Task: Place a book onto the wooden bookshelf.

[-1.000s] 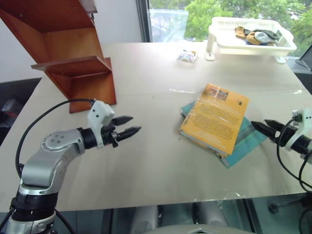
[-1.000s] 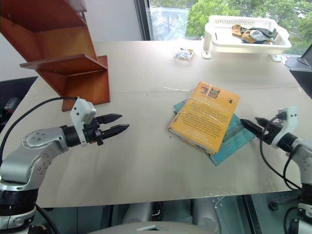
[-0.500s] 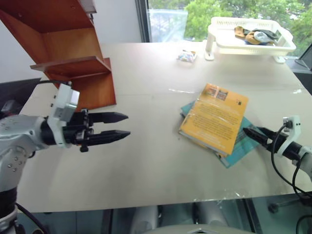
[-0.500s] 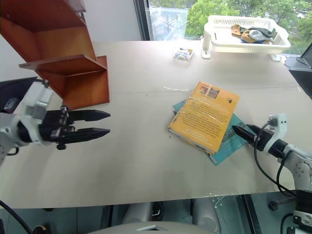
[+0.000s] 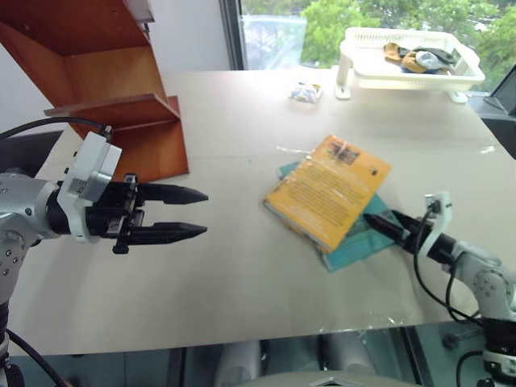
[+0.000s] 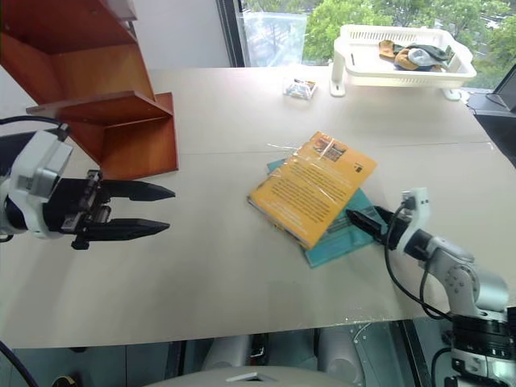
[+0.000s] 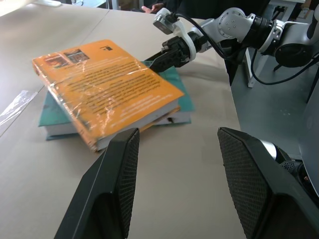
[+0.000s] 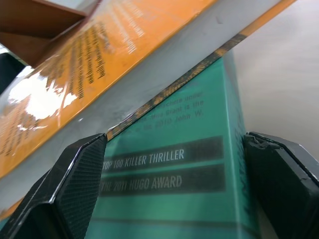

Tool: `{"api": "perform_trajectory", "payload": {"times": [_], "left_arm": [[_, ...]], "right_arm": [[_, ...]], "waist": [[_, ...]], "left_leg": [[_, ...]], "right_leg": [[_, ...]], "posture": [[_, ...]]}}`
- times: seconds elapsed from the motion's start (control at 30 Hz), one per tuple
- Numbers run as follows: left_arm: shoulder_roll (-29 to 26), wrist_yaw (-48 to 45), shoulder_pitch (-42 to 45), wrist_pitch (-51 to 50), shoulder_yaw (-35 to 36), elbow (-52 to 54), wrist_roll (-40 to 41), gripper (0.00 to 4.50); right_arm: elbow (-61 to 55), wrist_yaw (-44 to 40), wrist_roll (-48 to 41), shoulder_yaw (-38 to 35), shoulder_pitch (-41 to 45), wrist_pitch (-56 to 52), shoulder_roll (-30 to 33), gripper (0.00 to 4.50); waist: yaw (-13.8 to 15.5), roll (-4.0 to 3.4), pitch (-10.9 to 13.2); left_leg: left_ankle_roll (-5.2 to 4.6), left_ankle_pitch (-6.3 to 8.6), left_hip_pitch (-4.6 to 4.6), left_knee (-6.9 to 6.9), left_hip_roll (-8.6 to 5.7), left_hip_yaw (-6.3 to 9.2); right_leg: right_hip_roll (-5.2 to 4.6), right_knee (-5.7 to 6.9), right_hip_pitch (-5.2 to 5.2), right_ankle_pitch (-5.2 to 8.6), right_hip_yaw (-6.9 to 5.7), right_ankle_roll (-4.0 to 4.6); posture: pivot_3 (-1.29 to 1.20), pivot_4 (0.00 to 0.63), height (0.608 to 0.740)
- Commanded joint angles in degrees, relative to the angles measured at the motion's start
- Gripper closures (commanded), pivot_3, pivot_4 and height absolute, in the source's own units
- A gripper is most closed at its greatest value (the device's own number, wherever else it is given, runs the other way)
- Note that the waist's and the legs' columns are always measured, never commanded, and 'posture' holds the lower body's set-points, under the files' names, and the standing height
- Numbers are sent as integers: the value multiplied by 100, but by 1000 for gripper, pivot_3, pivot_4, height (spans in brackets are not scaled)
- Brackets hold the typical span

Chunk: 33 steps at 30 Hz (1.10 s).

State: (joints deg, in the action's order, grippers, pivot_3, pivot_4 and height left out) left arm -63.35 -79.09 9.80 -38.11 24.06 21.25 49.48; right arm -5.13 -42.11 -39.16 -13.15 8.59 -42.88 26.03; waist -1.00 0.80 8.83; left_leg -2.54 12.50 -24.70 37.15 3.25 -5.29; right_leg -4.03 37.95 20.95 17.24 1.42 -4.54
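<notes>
Bookshelf (image 5: 121,97) at far left of table (image 5: 242,266), standing. Left gripper (image 5: 189,214) in front of it, raised off table, pointing right, level, fingers well apart, nothing held. Book (image 5: 326,189) right of centre, flat on teal book (image 5: 355,234), long axis diagonal, far end toward basket (image 5: 411,68). Right gripper (image 5: 377,224) low, pointing left at the books' near-right edge, fingers wide apart.

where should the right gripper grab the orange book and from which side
Probably by the near right edge of the orange book, coming in low from the right as the right gripper already points. That edge rests on the teal book, which sticks out beyond it.
</notes>
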Motion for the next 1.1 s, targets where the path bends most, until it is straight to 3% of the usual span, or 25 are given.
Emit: {"api": "perform_trajectory", "payload": {"times": [0.03,0.4,0.67,0.9,1.1], "left_arm": [[-106,-48,7,76,32,36,-42,1848],[-193,-72,-138,15,184,58,-124,1848],[-245,-46,-255,7,272,74,-108,1848],[-260,-41,-298,14,284,64,-101,1848],[-280,-71,-341,7,374,76,-82,1848]], "right_arm": [[-10,-226,328,494,203,357,17,0],[1042,-1338,1248,1350,622,1674,238,0],[1051,-2319,1236,1699,577,1933,465,0],[879,-2850,1362,1828,466,2137,854,0],[867,-2709,1323,1394,497,2502,1057,0]], "waist": [[4,1,0],[4,2,0],[11,3,-1],[26,3,-1],[36,4,0]], "left_leg": [[0,0,-1,0,0,0],[0,0,1,0,-1,-3],[1,0,1,0,0,-3],[1,0,1,1,-1,-3],[1,0,0,2,-1,-3]], "right_leg": [[0,0,3,0,-1,0],[2,0,5,0,-1,0],[1,-1,4,0,-1,0],[0,-1,4,1,-3,1],[-1,-2,3,0,-3,1]], "posture": [[0,150,740],[0,150,740],[0,150,740],[0,150,740],[0,150,740]]}}
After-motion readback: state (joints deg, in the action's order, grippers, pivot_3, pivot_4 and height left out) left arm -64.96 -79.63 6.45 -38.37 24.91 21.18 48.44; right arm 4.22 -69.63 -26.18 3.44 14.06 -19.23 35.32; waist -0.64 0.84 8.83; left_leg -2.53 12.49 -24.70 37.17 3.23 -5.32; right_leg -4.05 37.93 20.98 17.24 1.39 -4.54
